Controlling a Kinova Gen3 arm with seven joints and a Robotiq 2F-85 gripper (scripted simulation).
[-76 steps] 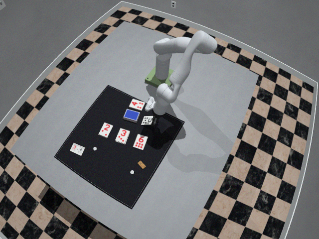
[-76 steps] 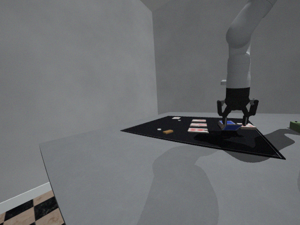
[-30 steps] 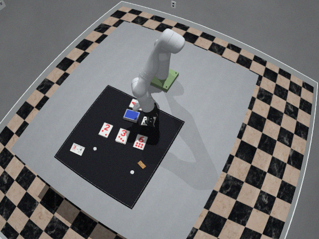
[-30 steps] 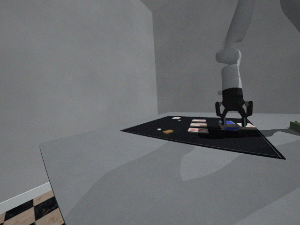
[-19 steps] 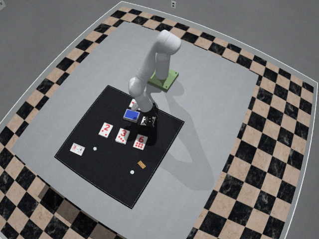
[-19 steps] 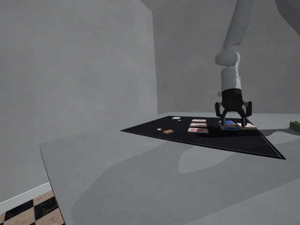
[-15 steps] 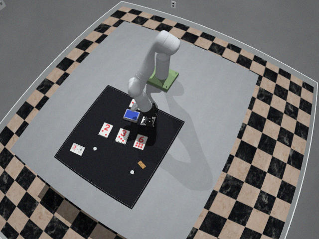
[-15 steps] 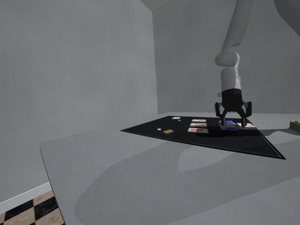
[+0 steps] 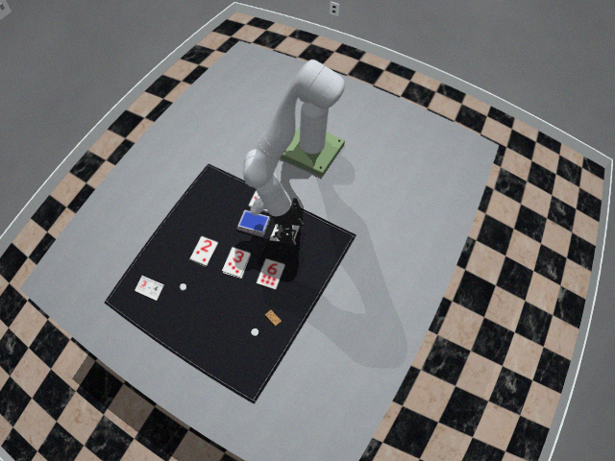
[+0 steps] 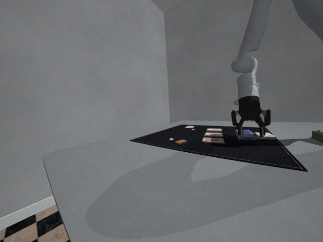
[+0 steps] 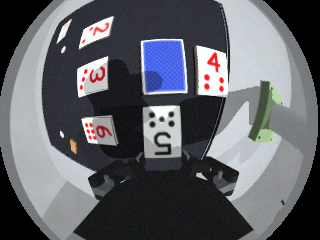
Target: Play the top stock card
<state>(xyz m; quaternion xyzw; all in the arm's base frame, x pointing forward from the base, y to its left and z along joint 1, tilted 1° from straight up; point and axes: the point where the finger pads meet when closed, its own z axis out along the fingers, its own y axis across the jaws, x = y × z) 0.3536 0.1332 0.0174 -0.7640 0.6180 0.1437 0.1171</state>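
- Gripper (image 9: 286,234) (image 10: 251,132) (image 11: 163,157): pointed down above the black mat (image 9: 203,332) (image 10: 260,153) (image 11: 127,22); jaws stand fairly wide, spanning the width of the black 5 card (image 9: 278,234) (image 10: 248,138) (image 11: 162,131), which appears gripped by its side edges.
- Black 5 card: off the stock, numbered face toward the wrist view, blue back toward the exterior view; it sits tilted; contact with the mat is hard to confirm at this resolution.
- Face-down stock (image 9: 253,221) (image 10: 245,131) (image 11: 164,66): blue back uppermost; located just left of the gripper in the top view.
- Red 4 card (image 9: 254,199) (image 10: 268,135) (image 11: 211,70): on the far side of the stock; partly hidden by the arm in the top view.
- Near row, left to right: red 2 pile (image 9: 204,250) (image 10: 214,129) (image 11: 96,32); red 3 pile (image 9: 236,262) (image 10: 213,134) (image 11: 93,76); red 6 pile (image 9: 270,274) (image 10: 213,140) (image 11: 100,130), one higher than the 5; the 5 is apart from it.
- Orange tile (image 9: 273,317) (image 10: 180,141) (image 11: 73,146): on the mat, near right.
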